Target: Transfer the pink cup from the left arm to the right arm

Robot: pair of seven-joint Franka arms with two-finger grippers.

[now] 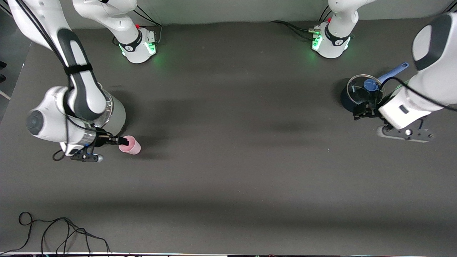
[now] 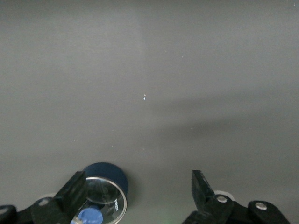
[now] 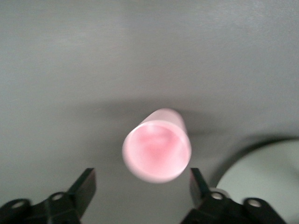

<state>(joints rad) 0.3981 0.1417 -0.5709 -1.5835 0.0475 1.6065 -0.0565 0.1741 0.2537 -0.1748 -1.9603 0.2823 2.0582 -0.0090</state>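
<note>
The pink cup [image 1: 131, 146] is on the dark table at the right arm's end. In the right wrist view the pink cup [image 3: 156, 149] shows its open mouth toward the camera. My right gripper [image 1: 123, 141] is low at the cup's mouth end. In its own view my right gripper [image 3: 141, 182] is open, its fingers on either side of the rim and not closed on it. The cup stands upright. My left gripper [image 1: 362, 110], also seen in its own view [image 2: 138, 186], is open and empty beside a blue pot.
A blue pot with a glass lid [image 1: 360, 92] stands at the left arm's end; it also shows in the left wrist view [image 2: 110, 170]. A silver pot [image 1: 116, 112] sits under the right arm, beside the cup. Black cables [image 1: 64, 232] lie near the table's front edge.
</note>
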